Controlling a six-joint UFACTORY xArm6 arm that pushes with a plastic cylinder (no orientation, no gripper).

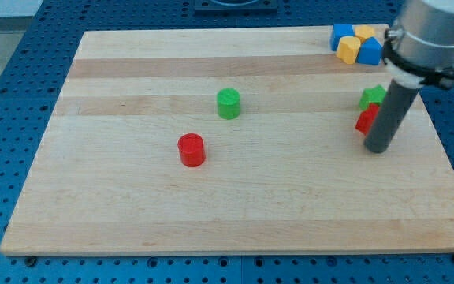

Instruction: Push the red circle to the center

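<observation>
While the red circle (191, 150) sits alone on the wooden board (235, 213), a little toward the view's left and bottom of the board's middle, we stand well away from it at the view's right. Our arm carries no jaws, so nothing can be said to be open, narrow or clamped; it ends in a dark rod, and we hold nothing. The rod comes down from the grey housing (430, 35) at the view's top right, and my tip (377, 149) rests on the board just below and to the right of a small red block (366, 121), whose shape we cannot make out because the rod covers part of it. Whether the rod touches that red block we cannot tell; the two overlap in the view. A green block (373, 97) sits directly above the red block, touching it or nearly so, its right side also hidden behind the rod.

Nearer the board's middle, a green circle (228, 103) stands above and to the right of the red circle, clearly apart from it. In the board's top right corner a tight cluster is gathered: a blue block (340, 35) on its left, a yellow block (364, 31) at its top, an orange-yellow block (348, 50) at its lower left and a second blue block (370, 51) at its lower right, beside the housing. Around the board lies a blue perforated table (22, 87).
</observation>
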